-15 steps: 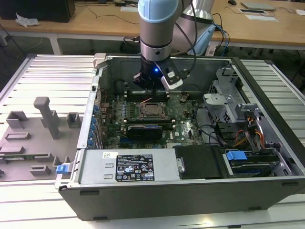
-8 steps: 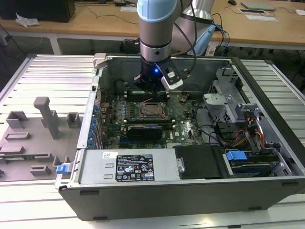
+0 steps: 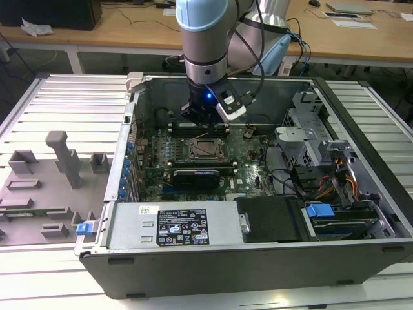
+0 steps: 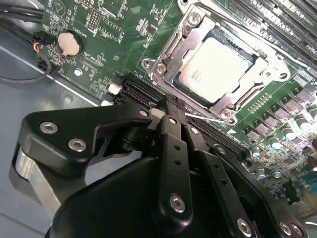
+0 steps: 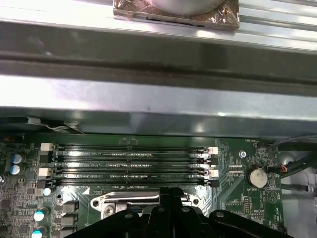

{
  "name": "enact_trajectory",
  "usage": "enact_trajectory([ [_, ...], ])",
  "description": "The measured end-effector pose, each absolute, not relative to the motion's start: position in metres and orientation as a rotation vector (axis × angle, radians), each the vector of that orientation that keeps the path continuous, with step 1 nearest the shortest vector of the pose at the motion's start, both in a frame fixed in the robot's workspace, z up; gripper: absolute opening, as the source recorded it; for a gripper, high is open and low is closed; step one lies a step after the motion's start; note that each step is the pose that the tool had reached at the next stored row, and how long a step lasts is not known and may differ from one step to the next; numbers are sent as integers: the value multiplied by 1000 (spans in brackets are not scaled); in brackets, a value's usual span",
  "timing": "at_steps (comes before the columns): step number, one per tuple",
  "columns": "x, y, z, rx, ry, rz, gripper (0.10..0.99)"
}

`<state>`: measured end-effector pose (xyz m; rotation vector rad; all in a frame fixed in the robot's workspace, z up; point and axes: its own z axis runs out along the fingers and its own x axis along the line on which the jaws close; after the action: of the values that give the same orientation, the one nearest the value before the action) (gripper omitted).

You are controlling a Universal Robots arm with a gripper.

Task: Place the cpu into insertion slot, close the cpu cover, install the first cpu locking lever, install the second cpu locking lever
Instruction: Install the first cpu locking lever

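Already cpu (image 4: 214, 63) seated in insertion slot (image 4: 163, 58), upper right of second wrist view | cpu cover (image 4: 257, 69) down over it | gripper (image 4: 171, 110) jaws pressed together, empty, just beside the socket; levers' state unclear

End effector (image 4: 171, 106) fingers together, empty.

You have a ribbed metal table (image 3: 71, 97) under the work. Beyond it, wooden desks (image 3: 116, 29) line the far side, with a grey fixture tray (image 3: 39, 194) at the exterior view's left.
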<state>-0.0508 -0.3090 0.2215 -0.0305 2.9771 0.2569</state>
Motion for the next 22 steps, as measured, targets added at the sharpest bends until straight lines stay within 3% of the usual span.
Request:
enact_trajectory([
  [22, -54, -302, 213, 88, 2952, 232, 106],
])
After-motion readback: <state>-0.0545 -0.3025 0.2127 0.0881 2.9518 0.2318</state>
